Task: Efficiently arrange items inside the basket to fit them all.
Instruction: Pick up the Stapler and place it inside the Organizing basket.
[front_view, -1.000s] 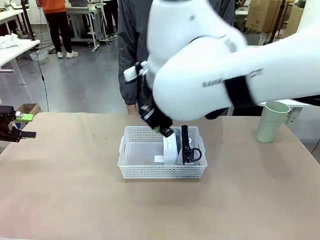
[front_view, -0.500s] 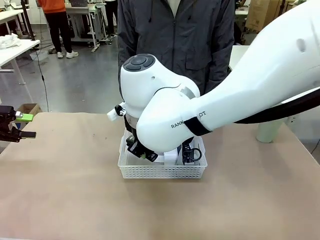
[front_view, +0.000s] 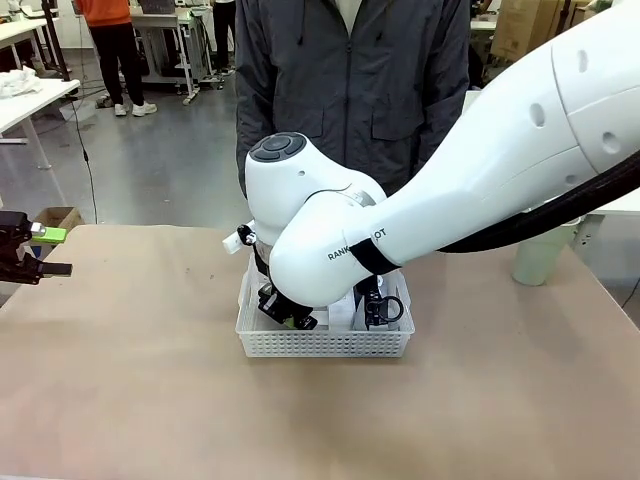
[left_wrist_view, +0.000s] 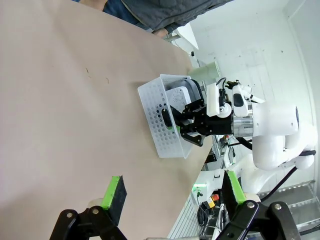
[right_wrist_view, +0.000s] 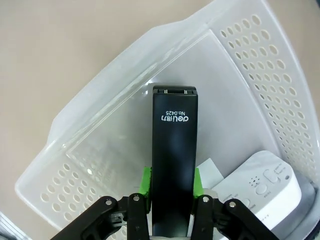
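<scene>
stapler (right_wrist_view: 174, 145) in right hand (right_wrist_view: 171, 188), inside basket (right_wrist_view: 260, 65)

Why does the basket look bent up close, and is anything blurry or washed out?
Right wrist view: the wide lens bows the basket rim; the black stapler in the right gripper is sharp. Left wrist view: rolled sideways, far wall washed out. Front view: crisp, no motion blur.

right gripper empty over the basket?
No: the right gripper is shut on the black stapler, a green pad on each side of it, over the white basket.
</scene>
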